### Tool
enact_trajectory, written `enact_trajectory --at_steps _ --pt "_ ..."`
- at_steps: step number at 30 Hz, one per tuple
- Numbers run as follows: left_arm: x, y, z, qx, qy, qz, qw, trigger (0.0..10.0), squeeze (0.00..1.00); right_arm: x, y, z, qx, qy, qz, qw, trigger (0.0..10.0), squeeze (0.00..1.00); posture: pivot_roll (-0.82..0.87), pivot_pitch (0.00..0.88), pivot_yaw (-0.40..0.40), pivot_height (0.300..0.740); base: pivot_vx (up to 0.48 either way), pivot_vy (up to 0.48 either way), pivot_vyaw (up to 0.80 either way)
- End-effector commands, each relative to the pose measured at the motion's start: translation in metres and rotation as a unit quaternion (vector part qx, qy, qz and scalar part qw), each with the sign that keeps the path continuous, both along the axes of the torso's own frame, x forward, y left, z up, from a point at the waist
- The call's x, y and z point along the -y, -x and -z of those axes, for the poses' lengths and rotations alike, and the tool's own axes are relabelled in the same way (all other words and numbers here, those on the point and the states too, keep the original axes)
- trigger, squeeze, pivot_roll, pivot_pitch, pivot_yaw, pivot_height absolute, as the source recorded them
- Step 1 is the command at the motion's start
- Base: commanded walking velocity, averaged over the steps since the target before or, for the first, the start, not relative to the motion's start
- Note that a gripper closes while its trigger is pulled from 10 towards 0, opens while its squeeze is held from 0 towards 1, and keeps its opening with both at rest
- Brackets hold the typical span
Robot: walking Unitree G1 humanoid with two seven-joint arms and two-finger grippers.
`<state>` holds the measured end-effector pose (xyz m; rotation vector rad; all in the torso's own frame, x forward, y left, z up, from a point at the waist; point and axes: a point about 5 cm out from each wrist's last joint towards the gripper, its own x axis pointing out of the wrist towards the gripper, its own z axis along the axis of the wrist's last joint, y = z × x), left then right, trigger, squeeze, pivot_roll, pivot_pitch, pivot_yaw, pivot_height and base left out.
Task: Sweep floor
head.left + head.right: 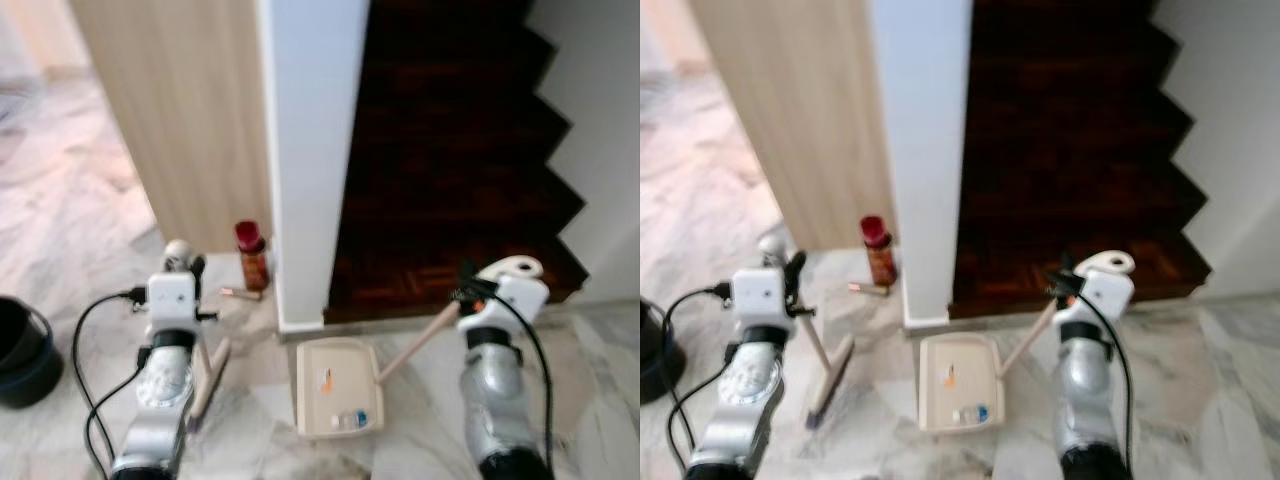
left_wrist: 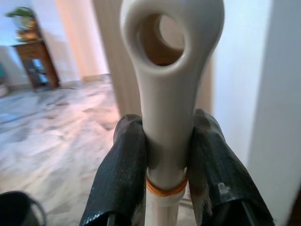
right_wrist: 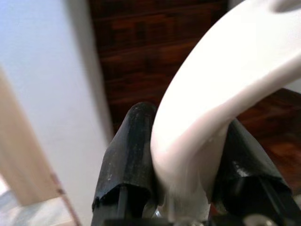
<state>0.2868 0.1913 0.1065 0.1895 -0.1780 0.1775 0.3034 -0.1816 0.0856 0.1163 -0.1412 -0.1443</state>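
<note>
My left gripper is shut on the white looped handle of a broom. The broom's stick slopes down to its head on the marble floor beside my left arm. My right gripper is shut on the white handle of the dustpan. The cream dustpan lies flat on the floor between my arms, its long handle rising to the right gripper. Some small scraps lie inside the pan.
A white pillar stands just behind the dustpan, with a wood panel to its left and dark wooden stairs to its right. A red-capped bottle stands by the panel. A dark bucket sits far left.
</note>
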Motion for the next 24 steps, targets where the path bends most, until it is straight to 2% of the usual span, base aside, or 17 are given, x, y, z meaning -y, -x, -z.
enact_trajectory --at_steps 1,6,14,24 --pt "0.0041 -0.0023 -0.0113 0.024 -0.013 0.007 1.0 10.0 0.0 0.0052 -0.0035 -0.0141 0.032 -0.006 0.011 0.999 10.0 0.0 0.07 0.0 -0.029 0.74 0.0 0.0 0.8" --pt "0.0043 -0.0012 -0.0105 0.023 -0.012 0.005 1.0 10.0 0.0 0.0067 -0.0036 -0.0097 0.017 -0.031 0.015 0.999 10.0 0.0 0.07 0.0 -0.029 0.74 0.0 0.0 0.1" --pt "0.0042 -0.0005 -0.0099 0.022 -0.003 0.0 1.0 10.0 0.0 0.0095 -0.0053 -0.009 0.011 -0.037 0.023 0.999 10.0 0.0 0.07 0.0 -0.031 0.74 0.0 0.0 0.0" --pt "0.0052 0.0003 -0.0094 0.023 0.001 0.0 1.0 10.0 0.0 0.0074 -0.0058 -0.0064 0.0 -0.044 0.014 0.999 10.0 0.0 0.07 0.0 -0.032 0.74 0.0 0.261 0.0"
